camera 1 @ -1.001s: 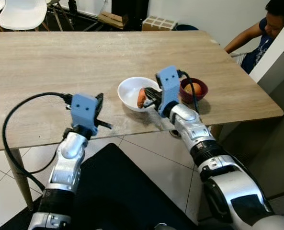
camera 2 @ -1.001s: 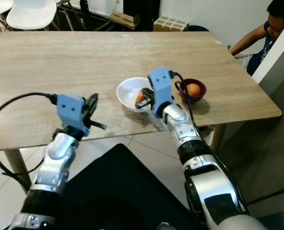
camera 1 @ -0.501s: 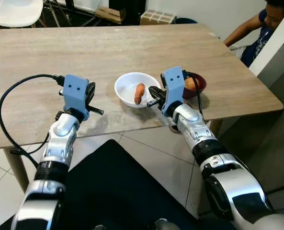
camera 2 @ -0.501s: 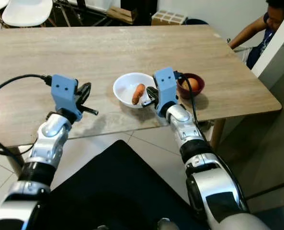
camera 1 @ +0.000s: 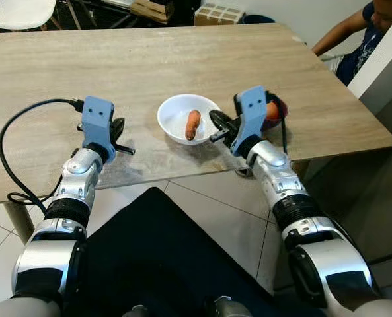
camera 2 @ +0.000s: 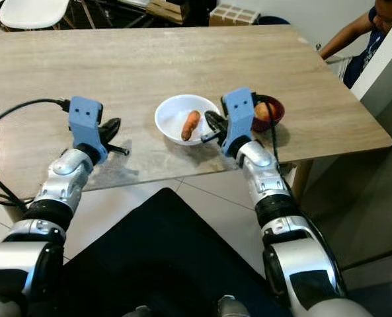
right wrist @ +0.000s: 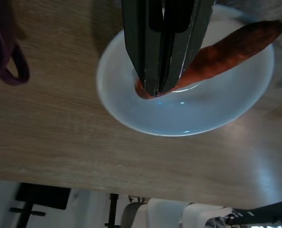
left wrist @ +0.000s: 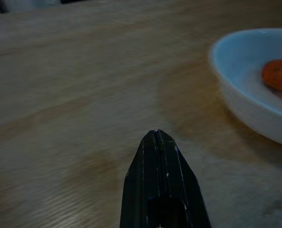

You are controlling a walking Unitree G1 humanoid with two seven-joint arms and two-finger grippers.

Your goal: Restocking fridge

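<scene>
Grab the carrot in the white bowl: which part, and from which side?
Take the carrot across its middle, from above. It lies flat in the shallow white bowl, long axis running away from the robot, so close across the narrow width. The right hand is nearest.

— What sort of room is it?

— A dining space. A long wooden table (camera 1: 149, 59) with a pale grain stands on a floor of large light tiles (camera 1: 209, 218) with dark grout.

— Anything past the table?

— A white moulded chair (camera 1: 20, 12) at the far left corner, a cardboard box (camera 1: 220, 13) near a white wall, and a person's arm (camera 1: 338, 36) at the right.
</scene>
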